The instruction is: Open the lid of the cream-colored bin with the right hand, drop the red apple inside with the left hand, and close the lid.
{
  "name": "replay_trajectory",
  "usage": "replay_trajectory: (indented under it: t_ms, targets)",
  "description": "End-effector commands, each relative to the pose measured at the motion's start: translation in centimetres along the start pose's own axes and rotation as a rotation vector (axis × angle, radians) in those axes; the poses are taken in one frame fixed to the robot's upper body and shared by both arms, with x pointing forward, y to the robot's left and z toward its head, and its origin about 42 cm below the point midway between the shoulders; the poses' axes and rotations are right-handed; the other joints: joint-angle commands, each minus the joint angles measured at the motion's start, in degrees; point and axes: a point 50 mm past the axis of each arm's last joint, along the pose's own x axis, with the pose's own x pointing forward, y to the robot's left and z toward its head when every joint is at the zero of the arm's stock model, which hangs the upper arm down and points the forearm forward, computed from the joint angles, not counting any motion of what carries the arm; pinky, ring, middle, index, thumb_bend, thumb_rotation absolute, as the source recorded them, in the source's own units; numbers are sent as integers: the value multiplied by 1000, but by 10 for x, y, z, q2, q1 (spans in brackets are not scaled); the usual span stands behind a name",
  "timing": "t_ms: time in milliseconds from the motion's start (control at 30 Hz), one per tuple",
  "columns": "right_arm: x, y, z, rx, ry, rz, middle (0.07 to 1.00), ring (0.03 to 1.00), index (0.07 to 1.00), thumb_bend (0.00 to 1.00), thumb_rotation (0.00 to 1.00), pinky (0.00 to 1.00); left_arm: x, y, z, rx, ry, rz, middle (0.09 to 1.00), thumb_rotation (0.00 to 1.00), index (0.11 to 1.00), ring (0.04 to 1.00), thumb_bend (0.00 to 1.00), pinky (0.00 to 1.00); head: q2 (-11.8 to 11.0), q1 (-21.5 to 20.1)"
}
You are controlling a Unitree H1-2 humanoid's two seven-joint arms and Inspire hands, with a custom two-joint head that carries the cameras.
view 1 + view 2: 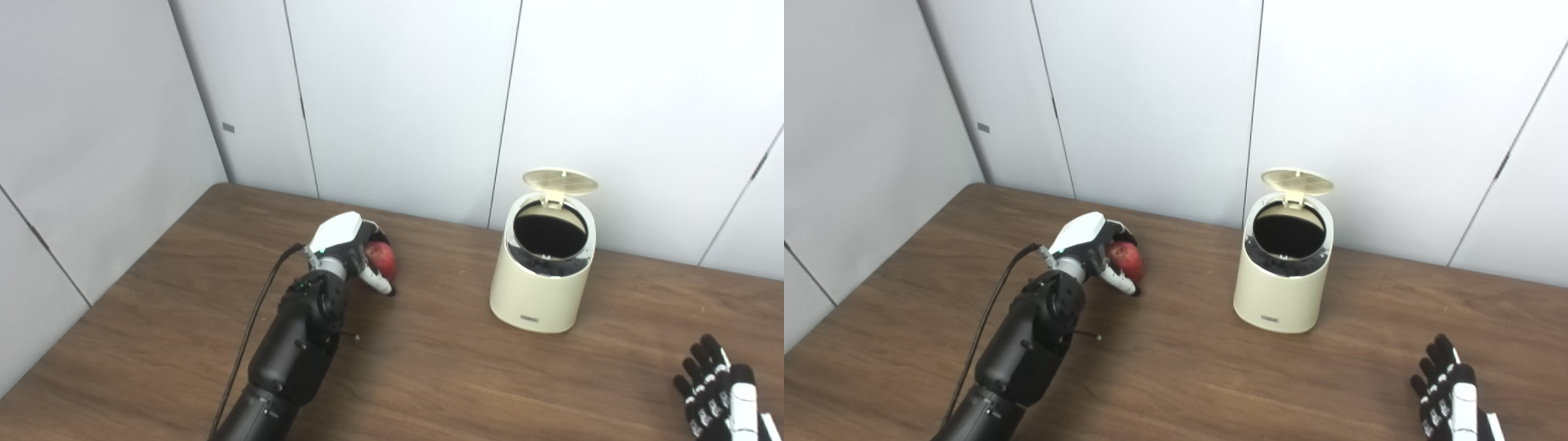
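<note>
- I see a matt wood-grain bench (465,380).
- On it, the bin (539,288) looks like smooth cream plastic with a glossy metal rim (587,250).
- Left of the bin, the apple (381,257) is shiny.

Cream bin (542,278) lid (560,182) up, red apple (381,258) apart

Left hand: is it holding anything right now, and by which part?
The left hand is wrapped around the round red apple, its fingers curled over the far side. The right hand holds nothing.
</note>
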Motion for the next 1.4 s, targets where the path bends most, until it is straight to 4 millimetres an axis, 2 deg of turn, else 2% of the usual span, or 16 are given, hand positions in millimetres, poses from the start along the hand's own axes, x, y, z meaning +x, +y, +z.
replay_trajectory:
  t_ms: [0, 33, 67, 133, 333, 500, 800, 933, 1067, 1200, 1267, 1367]
  targets:
    - [7, 2, 14, 6, -89, 15, 989, 996, 960, 458, 1000, 973, 8, 24, 12, -13, -36, 86, 733, 20, 577, 663, 653, 561, 0, 0]
    - [7, 2, 14, 4, -90, 14, 988, 995, 960, 457, 1000, 971, 8, 23, 11, -29, -32, 96, 718, 30, 536, 658, 586, 562, 1, -3]
    - [7, 2, 14, 3, -91, 12, 985, 992, 953, 456, 1000, 970, 9, 22, 11, -38, -24, 104, 582, 9, 493, 544, 534, 503, 0, -3]
    - [7, 2, 15, 0, -93, 10, 983, 990, 948, 453, 1000, 972, 10, 20, 10, -46, -17, 116, 532, 2, 476, 477, 510, 473, 0, -3]
    - [8, 1, 16, 7, -92, 12, 986, 990, 950, 459, 1000, 972, 10, 16, 11, -45, -23, 124, 525, 0, 462, 466, 500, 448, 2, -4]
    - [8, 1, 14, 13, -95, 12, 986, 989, 949, 462, 1000, 975, 9, 16, 12, -42, -42, 128, 539, 0, 457, 467, 498, 463, 2, -7]
    - [9, 1, 7, 34, -89, 7, 986, 987, 947, 473, 1000, 961, -4, 21, 18, -59, -122, 198, 517, 0, 481, 409, 501, 418, -7, -48]
    - [8, 1, 1, 44, -85, 9, 982, 984, 944, 461, 1000, 957, -16, 27, 30, -81, -207, 244, 505, 0, 481, 409, 502, 423, -15, -74]
    - [8, 1, -5, 45, -90, 26, 977, 982, 947, 442, 1000, 951, -29, 33, 50, -125, -291, 295, 488, 0, 493, 386, 475, 330, -21, -78]
    - [8, 1, -9, 32, -90, 34, 989, 995, 948, 429, 1000, 960, -39, 36, 71, -155, -358, 351, 462, 0, 525, 374, 469, 336, -33, -78]
    - [9, 1, -11, 34, -91, 35, 992, 998, 948, 433, 1000, 956, -44, 36, 82, -157, -392, 387, 454, 0, 528, 376, 472, 412, -41, -85]
    - [9, 2, -15, 36, -89, 27, 981, 984, 943, 449, 985, 945, -53, 35, 98, -173, -442, 433, 457, 0, 534, 387, 469, 330, -51, -98]
